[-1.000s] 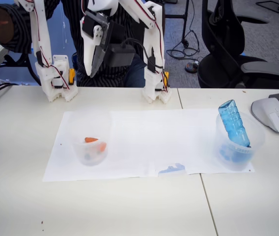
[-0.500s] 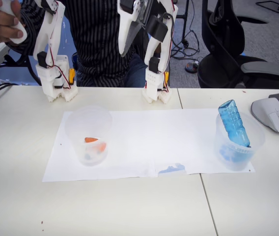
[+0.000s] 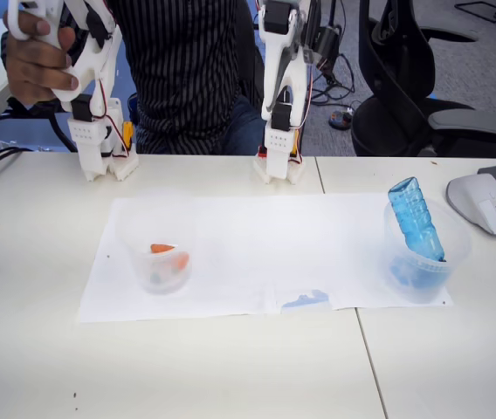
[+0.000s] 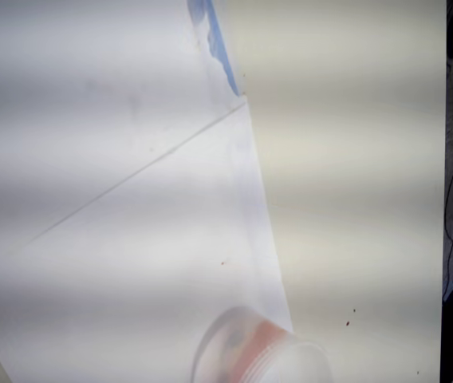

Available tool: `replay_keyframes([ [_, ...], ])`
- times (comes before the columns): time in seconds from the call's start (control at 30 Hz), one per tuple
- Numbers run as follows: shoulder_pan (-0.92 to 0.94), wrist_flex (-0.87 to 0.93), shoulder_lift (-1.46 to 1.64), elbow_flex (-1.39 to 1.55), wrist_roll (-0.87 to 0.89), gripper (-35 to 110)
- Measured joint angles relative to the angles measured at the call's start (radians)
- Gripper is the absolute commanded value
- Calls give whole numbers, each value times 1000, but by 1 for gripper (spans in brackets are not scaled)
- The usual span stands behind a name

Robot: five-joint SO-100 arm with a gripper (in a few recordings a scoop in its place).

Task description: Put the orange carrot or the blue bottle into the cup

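Fixed view: found the orange carrot (image 3: 162, 249) already inside the cup (image 3: 156, 229), low in it near the base, with a second orange patch just beside it that could not be made out. Logged the cup upright on the left part of the white paper (image 3: 257, 240), which lay flat on the table (image 3: 230, 375). Noted the blue bottle (image 3: 415, 218) well apart on the right, tilted, lower end down inside a wider frosted tub (image 3: 453, 249) and upper end sticking out above the rim and leaning left. Saw a blue-tinted bottom in the tub. Spotted a small blue mark (image 3: 307, 299) at the near edge of the paper, between cup and tub.

Recorded the white arm (image 3: 280, 105) standing on its base at the far table edge and rising steeply out of the top of the picture. Could not tell whether the claw was released or clenched.

Noted a person in a striped shirt (image 3: 187, 78) behind the table, a grey mouse (image 3: 484, 202) at the right edge and a black chair (image 3: 423, 87) beyond.

Wrist view, blurred: looked down on the paper (image 4: 131, 199) and bare table (image 4: 354, 159); picked out the cup (image 4: 234, 355) at the bottom edge with the carrot (image 4: 273, 335) showing as an orange smear inside, and the blue mark (image 4: 214, 40) at the top.
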Motion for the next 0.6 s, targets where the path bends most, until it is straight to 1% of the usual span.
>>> replay_keyframes([
  [0.2, -40, -129, 152, 253, 0, 4],
  [0.6, -141, -449, 434, 792, 0, 4],
])
